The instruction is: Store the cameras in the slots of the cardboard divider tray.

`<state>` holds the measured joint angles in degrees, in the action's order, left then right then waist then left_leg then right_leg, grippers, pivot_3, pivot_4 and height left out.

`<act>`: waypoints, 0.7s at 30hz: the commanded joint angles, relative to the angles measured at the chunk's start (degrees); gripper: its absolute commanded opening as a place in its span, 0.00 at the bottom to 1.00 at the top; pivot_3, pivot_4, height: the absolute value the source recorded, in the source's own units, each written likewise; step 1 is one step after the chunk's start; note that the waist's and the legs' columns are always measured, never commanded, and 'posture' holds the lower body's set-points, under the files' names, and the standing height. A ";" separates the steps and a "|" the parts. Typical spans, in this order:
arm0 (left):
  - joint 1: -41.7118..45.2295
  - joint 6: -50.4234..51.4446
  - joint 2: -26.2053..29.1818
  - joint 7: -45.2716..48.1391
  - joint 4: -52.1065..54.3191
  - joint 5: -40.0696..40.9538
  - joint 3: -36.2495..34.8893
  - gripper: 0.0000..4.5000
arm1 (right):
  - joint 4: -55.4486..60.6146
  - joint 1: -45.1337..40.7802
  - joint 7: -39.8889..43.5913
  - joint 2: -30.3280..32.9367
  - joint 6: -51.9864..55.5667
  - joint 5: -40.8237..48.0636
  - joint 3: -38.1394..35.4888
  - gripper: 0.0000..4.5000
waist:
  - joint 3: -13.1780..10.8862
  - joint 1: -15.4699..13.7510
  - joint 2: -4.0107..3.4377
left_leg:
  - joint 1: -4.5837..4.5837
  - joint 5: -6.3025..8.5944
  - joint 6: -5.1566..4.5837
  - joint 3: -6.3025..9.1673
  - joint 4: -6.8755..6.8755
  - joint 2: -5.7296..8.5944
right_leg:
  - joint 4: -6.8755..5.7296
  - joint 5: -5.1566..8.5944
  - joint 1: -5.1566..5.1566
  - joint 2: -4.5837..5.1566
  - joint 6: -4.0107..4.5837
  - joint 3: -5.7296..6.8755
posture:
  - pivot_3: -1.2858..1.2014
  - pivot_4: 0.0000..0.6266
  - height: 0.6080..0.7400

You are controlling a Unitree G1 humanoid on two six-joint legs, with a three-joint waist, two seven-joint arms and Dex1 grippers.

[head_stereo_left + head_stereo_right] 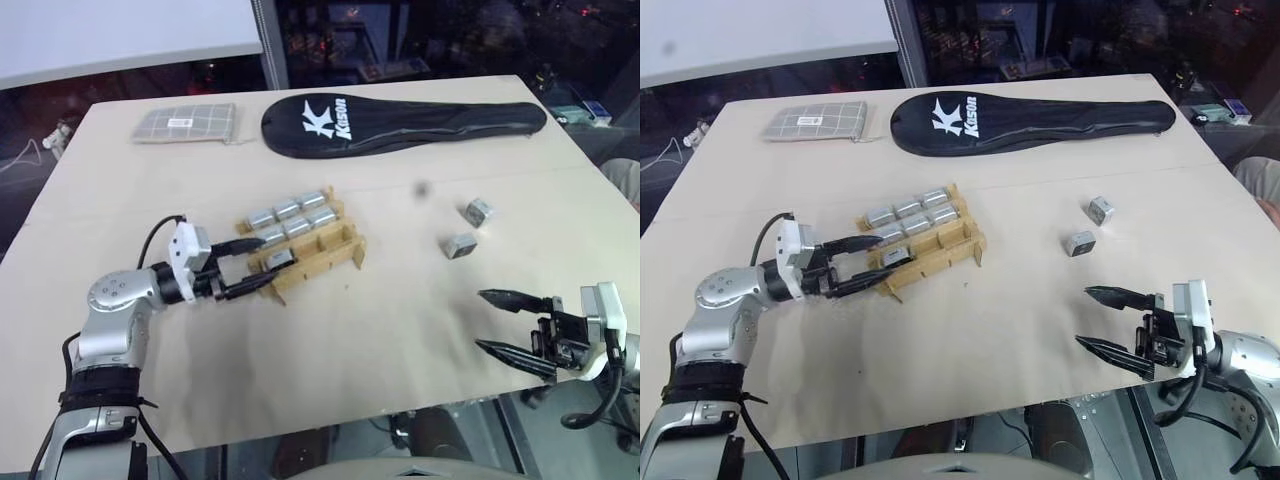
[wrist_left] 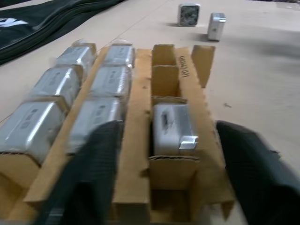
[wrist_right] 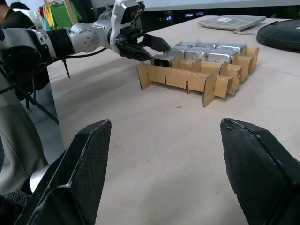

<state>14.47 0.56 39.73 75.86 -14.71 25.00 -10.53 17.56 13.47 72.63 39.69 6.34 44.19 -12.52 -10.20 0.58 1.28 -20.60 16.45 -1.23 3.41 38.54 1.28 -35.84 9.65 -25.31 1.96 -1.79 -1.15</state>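
The cardboard divider tray lies left of the table's middle. Several cameras fill its two far rows, and one more camera sits in the end slot of the near row. My left gripper is open at that end of the tray, one finger on each side of this camera, not gripping it. Two loose cameras rest on the table to the right. My right gripper hangs open and empty near the table's front right edge, pointing toward the tray.
A black racket cover lies across the back of the table, with a grey checked pouch to its left. The table's front edge runs just below my right gripper.
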 commanded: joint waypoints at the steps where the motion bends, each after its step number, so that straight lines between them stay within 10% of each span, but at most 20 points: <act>1: -0.16 2.28 2.36 1.35 2.81 2.72 -1.89 0.98 | 2.02 -0.40 -0.37 0.08 0.31 0.67 -1.98 0.81 | 0.00 0.00 0.00 | 0.01 0.00 0.00 0.00 0.00 0.00 | -0.01 0.00 0.00 0.00 0.00 0.00 | 0.52 0.24 1.00; 10: 0.48 14.71 9.77 3.66 11.54 10.58 -5.10 0.98 | -3.67 -7.69 -3.52 5.48 5.28 -4.37 -1.40 0.81 | 0.00 0.14 -0.01 | -0.01 0.00 0.00 -0.02 0.02 0.00 | -0.01 0.00 -0.01 -0.01 0.00 0.00 | 0.52 0.24 1.00; 21: -2.77 30.64 19.54 13.00 22.94 22.76 -7.35 0.98 | -37.20 -46.09 10.10 10.85 -5.17 -26.79 15.89 0.81 | -0.20 1.16 -0.16 | -0.05 0.00 0.00 -0.05 -0.01 -0.04 | -0.02 0.01 -0.11 -0.11 0.01 -0.01 | 0.52 0.24 1.00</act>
<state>12.61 31.74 58.96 87.28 6.18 46.73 -16.81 -15.77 -29.52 79.57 50.46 5.42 20.89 1.52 -10.40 1.74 1.12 -20.75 16.44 -1.22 3.39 38.54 1.25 -35.87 9.65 -25.48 1.86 -1.76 -1.13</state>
